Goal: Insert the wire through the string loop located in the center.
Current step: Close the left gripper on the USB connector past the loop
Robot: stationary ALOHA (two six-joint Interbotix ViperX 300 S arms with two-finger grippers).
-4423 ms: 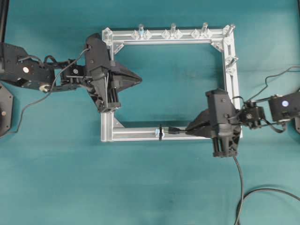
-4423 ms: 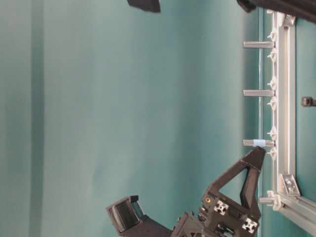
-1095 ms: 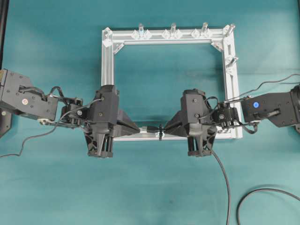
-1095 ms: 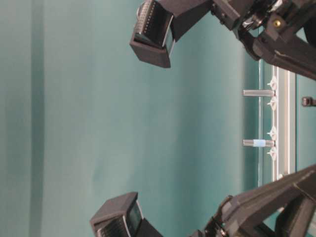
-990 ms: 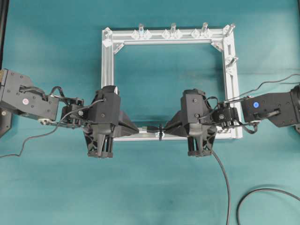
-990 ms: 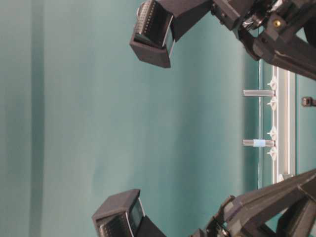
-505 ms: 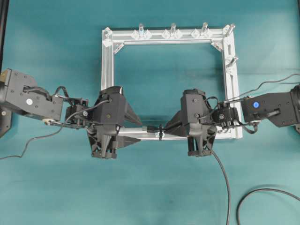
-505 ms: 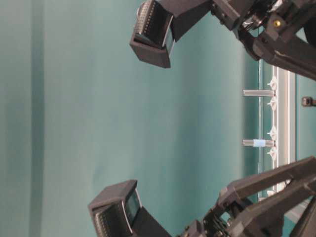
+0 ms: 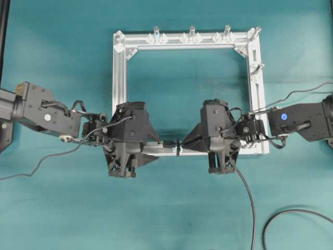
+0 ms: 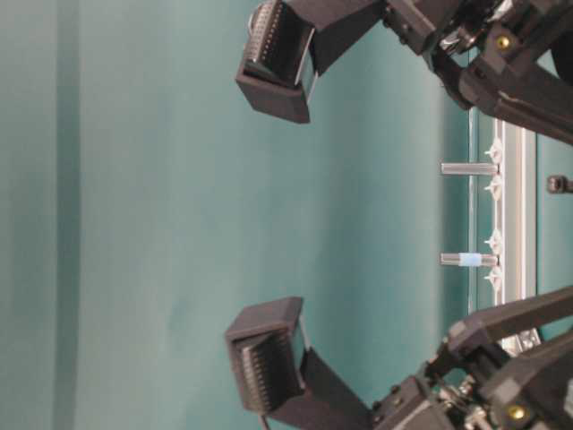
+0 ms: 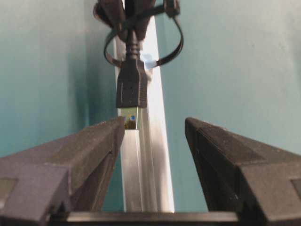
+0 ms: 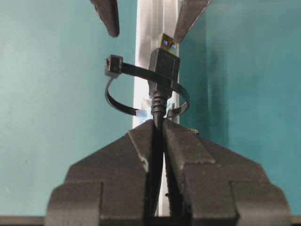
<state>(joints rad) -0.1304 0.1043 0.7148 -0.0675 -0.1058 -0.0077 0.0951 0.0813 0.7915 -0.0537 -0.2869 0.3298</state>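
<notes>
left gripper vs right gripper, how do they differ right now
The left gripper has its jaws spread wide and holds nothing; the right gripper is shut on the wire. The left gripper sits on the plug's tip side of the string loop; the right gripper sits on the cable side, just behind the loop. Both are black, low over the silver frame bar, and point at each other.

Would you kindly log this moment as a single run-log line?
right gripper: shut on wire | plug through string loop | left gripper: open, fingers either side of plug tip | frame bar beneath
</notes>
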